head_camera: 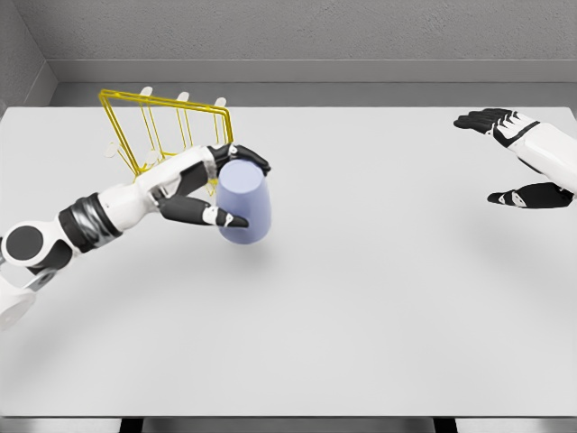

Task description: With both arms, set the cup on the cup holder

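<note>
Seemingly, in the head view the cup (pixel 244 203) is gripped by the left hand (pixel 219 185): dark fingers are curled over its upper rim and the thumb is pressed across its near side. The pale lavender cup is seen at the left of the table (pixel 379 298), just right of and nearer than the yellow wire cup holder (pixel 167 126), which stands at the far left. Whether the cup's base is resting on the table or lifted just clear cannot be told.

The right hand (pixel 523 158) is held well apart at the far right, spread and holding nothing.

For the step in hand, judged to be carrying the cup to the rack, the grip should be kept firm while the cup is raised and turned, so that its opening can be lowered over one of the pale pegs. The wire frame should be approached slowly, since a knock could shift the light holder.

Nothing can be seen inside the cup; its mouth is not clearly shown. No cup is hung on the holder yet.
</note>
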Motion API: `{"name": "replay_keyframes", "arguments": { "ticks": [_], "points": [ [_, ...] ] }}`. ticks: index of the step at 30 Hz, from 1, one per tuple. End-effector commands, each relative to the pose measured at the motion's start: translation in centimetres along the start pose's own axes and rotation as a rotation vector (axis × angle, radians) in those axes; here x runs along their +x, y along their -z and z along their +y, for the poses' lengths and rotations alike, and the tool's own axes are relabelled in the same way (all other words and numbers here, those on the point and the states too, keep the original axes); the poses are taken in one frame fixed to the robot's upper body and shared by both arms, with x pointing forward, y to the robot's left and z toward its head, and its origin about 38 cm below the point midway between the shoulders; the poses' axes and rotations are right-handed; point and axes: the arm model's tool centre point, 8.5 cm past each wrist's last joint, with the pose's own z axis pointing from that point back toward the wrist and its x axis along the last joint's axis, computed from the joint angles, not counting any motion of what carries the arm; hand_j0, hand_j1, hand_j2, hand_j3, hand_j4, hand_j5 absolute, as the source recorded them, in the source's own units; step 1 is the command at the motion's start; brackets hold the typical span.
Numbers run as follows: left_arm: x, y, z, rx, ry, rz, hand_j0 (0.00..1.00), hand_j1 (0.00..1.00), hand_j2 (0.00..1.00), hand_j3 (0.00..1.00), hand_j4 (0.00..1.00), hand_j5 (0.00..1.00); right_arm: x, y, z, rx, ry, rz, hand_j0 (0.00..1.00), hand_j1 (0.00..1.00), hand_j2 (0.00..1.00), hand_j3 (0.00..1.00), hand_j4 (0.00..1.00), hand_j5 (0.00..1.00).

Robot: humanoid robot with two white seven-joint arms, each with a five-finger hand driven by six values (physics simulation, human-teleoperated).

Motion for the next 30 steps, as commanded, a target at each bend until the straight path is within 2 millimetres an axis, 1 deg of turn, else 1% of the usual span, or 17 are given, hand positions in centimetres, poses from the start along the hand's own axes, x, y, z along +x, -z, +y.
{"name": "replay_keyframes", "arguments": {
  "ticks": [1, 6, 10, 15, 20, 24, 26, 30],
  "points": [
    [0.3, -0.6, 0.6, 0.008, 0.005, 0.002, 0.66, 0.66, 0.66, 0.66, 0.66, 0.66, 0.0, 0.0, -0.1, -0.004, 0.005, 0.0, 1.0, 1.0, 1.0, 1.0, 1.0, 1.0],
    [1.1, -1.5, 1.8, 0.028, 0.02, -0.005, 0.66, 0.66, 0.66, 0.66, 0.66, 0.66, 0.0, 0.0, -0.1, -0.004, 0.005, 0.0, 1.0, 1.0, 1.0, 1.0, 1.0, 1.0],
    [1.6, -1.5, 2.3, 0.033, 0.024, -0.016, 0.66, 0.66, 0.66, 0.66, 0.66, 0.66, 0.0, 0.0, -0.1, -0.004, 0.005, 0.0, 1.0, 1.0, 1.0, 1.0, 1.0, 1.0],
    [2.0, -2.1, 3.2, 0.052, 0.03, -0.011, 0.66, 0.66, 0.66, 0.66, 0.66, 0.66, 0.0, 0.0, -0.1, -0.005, 0.006, -0.001, 1.0, 1.0, 1.0, 1.0, 1.0, 1.0],
    [2.9, -2.3, 4.2, 0.061, 0.054, -0.012, 0.67, 0.67, 0.67, 0.67, 0.67, 0.67, 0.0, 0.0, -0.1, -0.004, 0.005, 0.0, 1.0, 1.0, 1.0, 1.0, 1.0, 1.0],
    [3.3, -2.6, 4.5, 0.065, 0.071, -0.029, 0.67, 0.67, 0.67, 0.67, 0.67, 0.67, 0.0, 0.0, -0.1, -0.005, 0.006, -0.001, 1.0, 1.0, 1.0, 1.0, 1.0, 1.0],
    [3.7, -3.0, 5.2, 0.082, 0.063, -0.028, 0.67, 0.67, 0.67, 0.67, 0.67, 0.67, 0.0, 0.0, -0.1, -0.005, 0.005, 0.0, 1.0, 1.0, 1.0, 1.0, 1.0, 1.0],
    [3.7, -3.3, 5.7, 0.093, 0.071, -0.024, 0.67, 0.67, 0.67, 0.67, 0.67, 0.67, 0.0, 0.0, -0.1, -0.004, 0.005, 0.0, 1.0, 1.0, 1.0, 1.0, 1.0, 1.0]
  ]
}}
